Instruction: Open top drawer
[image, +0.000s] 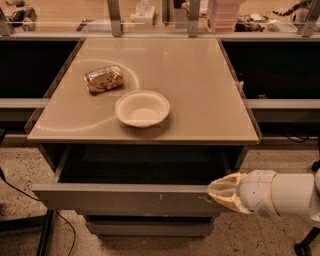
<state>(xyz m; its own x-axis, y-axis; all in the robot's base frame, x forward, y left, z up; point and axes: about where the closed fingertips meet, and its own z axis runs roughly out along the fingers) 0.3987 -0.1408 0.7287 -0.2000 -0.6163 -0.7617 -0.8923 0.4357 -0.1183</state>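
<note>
The top drawer is the wide grey flat-fronted drawer under the tabletop. It stands pulled out, and its dark interior shows. Small pale scratch marks sit right of centre on its face. My gripper, cream-tipped on a white arm, comes in from the right. It is at the right end of the drawer's front, touching its top edge. A narrower grey drawer sits shut below.
A beige tabletop carries a white bowl and a brown snack packet. Dark cabinet openings flank the table on both sides. A black cable runs over the speckled floor at the left.
</note>
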